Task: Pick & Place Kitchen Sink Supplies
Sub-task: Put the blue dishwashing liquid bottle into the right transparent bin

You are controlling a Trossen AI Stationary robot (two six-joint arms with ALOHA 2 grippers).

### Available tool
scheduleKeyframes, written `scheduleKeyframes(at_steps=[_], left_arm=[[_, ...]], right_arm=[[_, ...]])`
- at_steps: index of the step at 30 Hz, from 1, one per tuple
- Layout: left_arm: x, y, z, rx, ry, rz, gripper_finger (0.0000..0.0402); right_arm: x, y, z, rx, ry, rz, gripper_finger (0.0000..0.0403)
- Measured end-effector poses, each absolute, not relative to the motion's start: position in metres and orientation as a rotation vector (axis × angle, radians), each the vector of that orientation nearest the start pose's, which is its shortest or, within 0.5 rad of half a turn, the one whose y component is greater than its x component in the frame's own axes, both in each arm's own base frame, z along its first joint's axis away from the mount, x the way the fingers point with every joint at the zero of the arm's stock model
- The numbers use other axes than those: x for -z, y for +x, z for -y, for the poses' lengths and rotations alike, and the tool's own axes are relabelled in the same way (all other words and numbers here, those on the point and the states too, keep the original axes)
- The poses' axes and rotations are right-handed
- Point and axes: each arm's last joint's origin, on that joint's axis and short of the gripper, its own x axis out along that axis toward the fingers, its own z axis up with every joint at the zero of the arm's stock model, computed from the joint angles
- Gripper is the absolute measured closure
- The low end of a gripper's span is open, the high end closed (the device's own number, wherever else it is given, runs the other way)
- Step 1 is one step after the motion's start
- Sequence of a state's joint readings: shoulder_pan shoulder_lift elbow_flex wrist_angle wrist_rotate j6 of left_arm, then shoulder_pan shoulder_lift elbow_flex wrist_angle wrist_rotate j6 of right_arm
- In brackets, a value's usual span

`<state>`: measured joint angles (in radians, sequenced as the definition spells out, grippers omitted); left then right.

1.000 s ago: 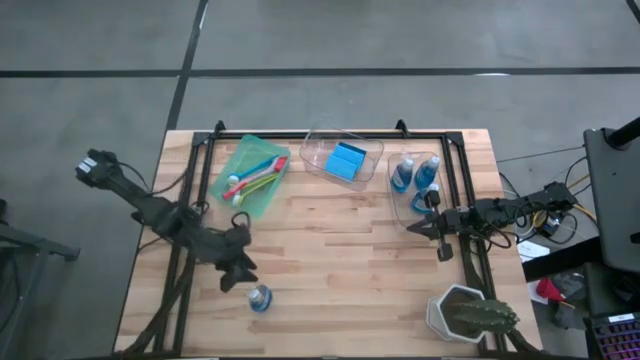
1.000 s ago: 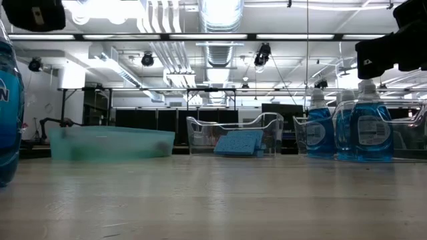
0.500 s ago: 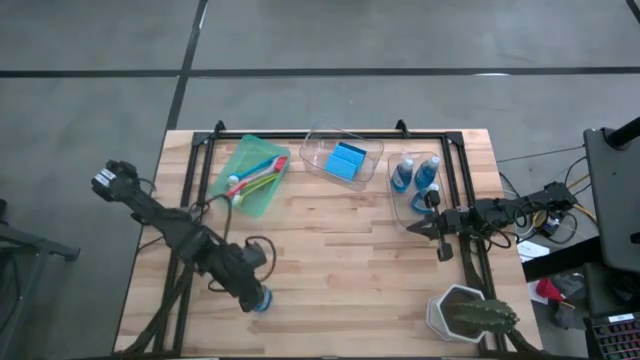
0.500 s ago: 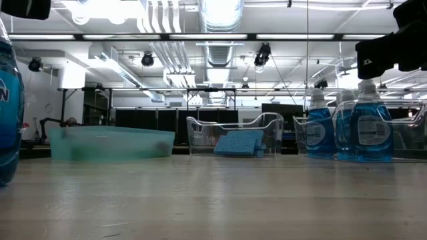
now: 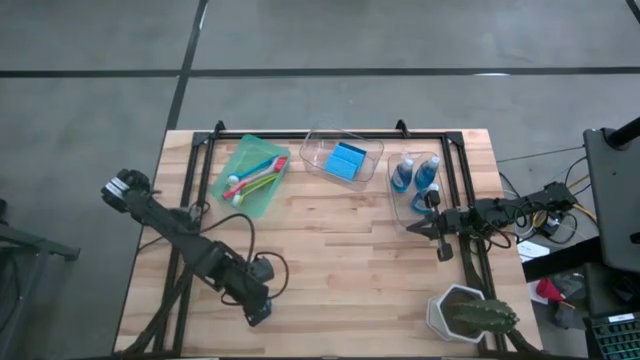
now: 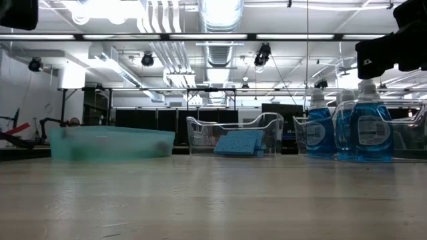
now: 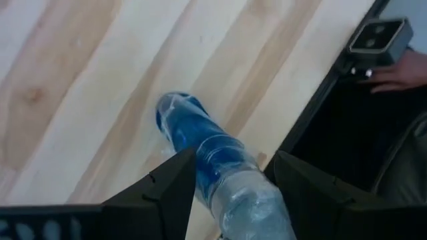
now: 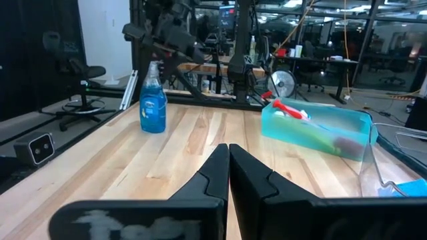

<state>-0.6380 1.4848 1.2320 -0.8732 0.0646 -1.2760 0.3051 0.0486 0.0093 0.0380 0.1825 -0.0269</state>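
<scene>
A small bottle of blue liquid (image 7: pixel 200 143) stands upright on its base on the wooden table near the near edge, also seen in the right wrist view (image 8: pixel 153 100). My left gripper (image 5: pixel 258 310) hangs open over it, pointing steeply down. In the left wrist view its fingers (image 7: pixel 177 183) stand on either side of the bottle's upper part; I see no touch. The gripper hides the bottle in the high view. My right gripper (image 5: pixel 411 228) waits shut at the right, level, beside the clear bin holding three blue bottles (image 5: pixel 415 178).
A green bin (image 5: pixel 250 175) with brushes stands at the far left. A clear bin (image 5: pixel 342 160) with blue sponges is at the far middle. A potted cactus (image 5: pixel 465 315) stands at the near right corner. A small camera (image 7: pixel 377 37) sits at the table's edge by the bottle.
My left gripper has gone toward the table's near edge and a little right, sinking and tipping further down until it stands over the bottle; it has stayed open. The bottle that showed at the low view's left edge no longer shows there.
</scene>
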Motion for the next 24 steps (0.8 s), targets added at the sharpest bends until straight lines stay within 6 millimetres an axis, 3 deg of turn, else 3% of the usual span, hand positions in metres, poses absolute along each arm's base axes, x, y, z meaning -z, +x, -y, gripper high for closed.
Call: scheduleKeyframes(at_steps=[6, 24], left_arm=[[-0.2734, 0.2326, 0.1781, -0.112, -0.786, -1.353, 0.0193], [-0.2828, 0.2277, 0.1746, -0.066, -0.778, -1.33, 0.0215]], right_arm=[[-0.1665, 0.0967, -0.0249, -0.122, -0.027, 0.0, 0.0394], [-0.1665, 0.0967, -0.0249, -0.123, -0.027, 0.0, 0.0394]])
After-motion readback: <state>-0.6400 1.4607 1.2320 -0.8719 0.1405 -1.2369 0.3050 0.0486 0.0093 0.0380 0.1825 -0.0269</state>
